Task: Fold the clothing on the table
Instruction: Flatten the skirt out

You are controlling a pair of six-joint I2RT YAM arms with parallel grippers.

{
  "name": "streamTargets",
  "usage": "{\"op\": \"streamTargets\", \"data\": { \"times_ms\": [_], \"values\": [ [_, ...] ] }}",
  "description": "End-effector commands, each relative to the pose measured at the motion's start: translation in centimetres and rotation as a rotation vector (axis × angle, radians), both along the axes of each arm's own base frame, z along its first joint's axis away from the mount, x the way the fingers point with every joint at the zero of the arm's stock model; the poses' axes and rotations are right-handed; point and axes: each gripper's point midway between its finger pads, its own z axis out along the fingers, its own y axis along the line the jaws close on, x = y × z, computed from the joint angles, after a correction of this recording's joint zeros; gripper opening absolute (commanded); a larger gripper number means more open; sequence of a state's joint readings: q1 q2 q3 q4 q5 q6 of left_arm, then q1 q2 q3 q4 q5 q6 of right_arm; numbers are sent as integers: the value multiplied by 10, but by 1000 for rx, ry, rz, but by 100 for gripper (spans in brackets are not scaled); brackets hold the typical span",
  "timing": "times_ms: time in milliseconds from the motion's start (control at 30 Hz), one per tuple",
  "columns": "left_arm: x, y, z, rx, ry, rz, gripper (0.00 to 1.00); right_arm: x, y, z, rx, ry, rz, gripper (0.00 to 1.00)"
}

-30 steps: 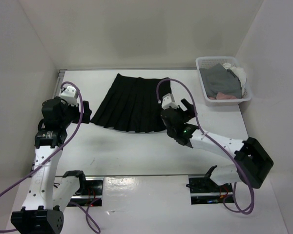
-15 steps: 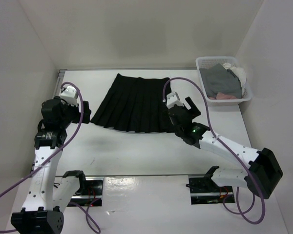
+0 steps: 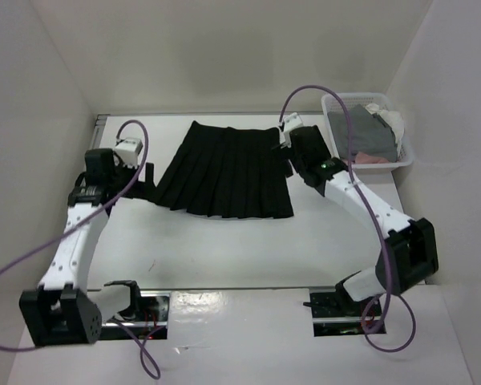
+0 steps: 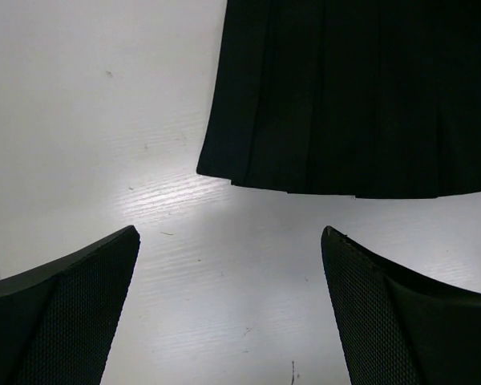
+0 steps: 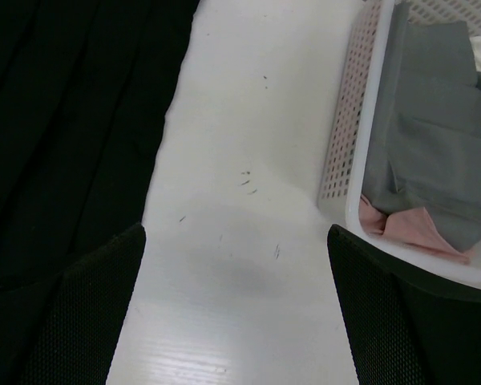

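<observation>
The clothing, a black pleated skirt [image 3: 224, 172], lies flat on the white table [image 3: 224, 249], waistband far and wide hem near. My left gripper [image 3: 144, 175] hovers open off the skirt's left edge. Its wrist view shows the hem's left corner of the skirt [image 4: 353, 96] beyond the open left gripper [image 4: 230, 233], bare table [image 4: 104, 120] between the fingers. My right gripper [image 3: 301, 154] hovers open between the skirt's right edge and the basket. In its wrist view the skirt [image 5: 64, 120] lies left of the right gripper [image 5: 236, 228], which holds nothing.
A white mesh basket [image 3: 367, 164] stands at the far right, holding a grey garment [image 3: 361, 136] and a pink cloth [image 5: 401, 228]. Its rim [image 5: 354, 160] is close to my right finger. White walls enclose the table on three sides.
The right arm swung from the hem's right corner to the far right, beside the basket. The left arm shifted a little farther along the skirt's left side. Both grippers stayed open.
</observation>
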State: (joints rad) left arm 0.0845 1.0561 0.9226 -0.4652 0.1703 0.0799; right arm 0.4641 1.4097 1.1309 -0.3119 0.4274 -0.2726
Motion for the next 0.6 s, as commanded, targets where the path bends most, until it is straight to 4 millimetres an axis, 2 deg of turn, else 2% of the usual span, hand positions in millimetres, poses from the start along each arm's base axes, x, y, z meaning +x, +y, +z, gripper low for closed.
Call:
{"op": "streamTargets", "data": {
  "times_ms": [0, 33, 67, 100, 133, 167, 200, 233, 267, 300, 333, 367, 433, 467, 500, 533, 567],
  "values": [
    [28, -2, -8, 9, 94, -51, 100, 22, -2, -4, 56, 76, -5, 98],
    [36, -1, -9, 7, 114, -51, 100, 25, -3, -8, 60, 104, -1, 98],
    [42, -3, -10, -12, 140, -49, 100, 32, -2, -21, 66, 142, -6, 98],
    [63, -8, -1, -38, 137, -78, 99, 41, 1, -11, 83, 128, 0, 98],
    [70, -12, 2, -63, 146, -90, 97, 44, 2, -14, 98, 154, 14, 98],
    [81, -16, 8, -89, 137, -99, 97, 49, 8, -27, 101, 192, 30, 98],
    [93, -23, 1, -127, 161, -122, 94, 59, 10, -20, 130, 184, 32, 98],
    [110, -25, 21, -140, 114, -134, 92, 62, 12, -25, 142, 211, 45, 97],
    [122, -28, 8, -171, 148, -136, 89, 73, 18, -31, 150, 229, 45, 95],
    [130, -30, 8, -187, 149, -140, 86, 79, 22, -34, 155, 233, 52, 94],
    [147, -34, 24, -210, 104, -160, 83, 82, 20, -38, 170, 250, 47, 92],
    [158, -36, 8, -226, 138, -168, 82, 91, 22, -33, 197, 242, 61, 86],
    [175, -40, 7, -253, 133, -187, 80, 100, 22, -43, 213, 263, 70, 80],
    [185, -35, -7, -273, 161, -174, 76, 102, 23, -44, 213, 263, 70, 77],
    [196, -35, 0, -278, 138, -169, 75, 109, 19, -46, 216, 256, 60, 72],
    [202, -36, -2, -291, 136, -172, 72, 110, 20, -51, 213, 265, 59, 70],
    [207, -33, -15, -311, 163, -159, 71, 111, 20, -47, 216, 256, 60, 70]
  ]
}}
